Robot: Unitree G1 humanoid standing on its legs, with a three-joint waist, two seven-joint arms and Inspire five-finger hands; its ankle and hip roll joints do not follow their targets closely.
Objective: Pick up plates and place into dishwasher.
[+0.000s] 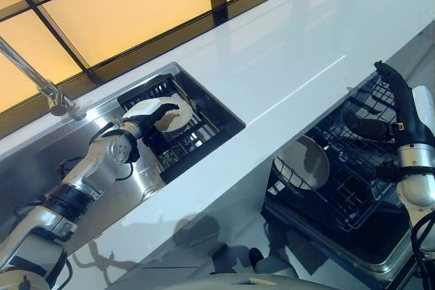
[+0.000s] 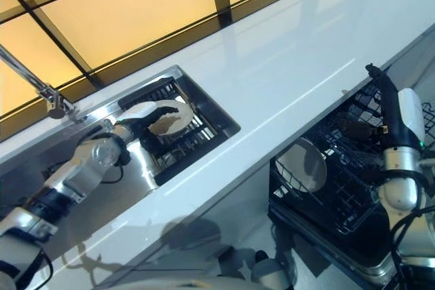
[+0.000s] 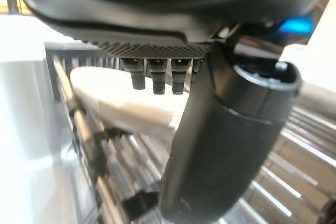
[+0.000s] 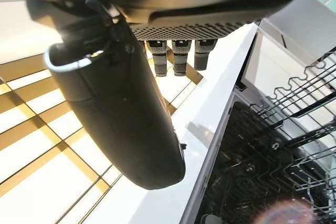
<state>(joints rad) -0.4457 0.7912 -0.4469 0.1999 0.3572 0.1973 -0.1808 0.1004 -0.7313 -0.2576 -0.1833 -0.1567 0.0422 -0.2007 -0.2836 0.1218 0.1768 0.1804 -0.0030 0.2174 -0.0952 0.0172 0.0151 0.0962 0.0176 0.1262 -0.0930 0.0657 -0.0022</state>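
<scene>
Left wrist view shows my left robot hand (image 1: 153,110) reaching, fingers straight and holding nothing, over the plate (image 3: 118,100) in the sink rack (image 1: 194,137), where a shallow pinch could let it slip.

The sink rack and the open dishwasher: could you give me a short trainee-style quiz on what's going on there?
1. True or false: the left robot hand is at the round white plate in the black wire rack inside the steel sink.
2. Where does another round white plate already stand?
A. on the white countertop
B. in the dark dishwasher rack
C. in the right robot hand
3. Fill in: the right robot hand is raised over the dishwasher rack, holding ____.

Key: 1 true; 2 B; 3 nothing.
</scene>
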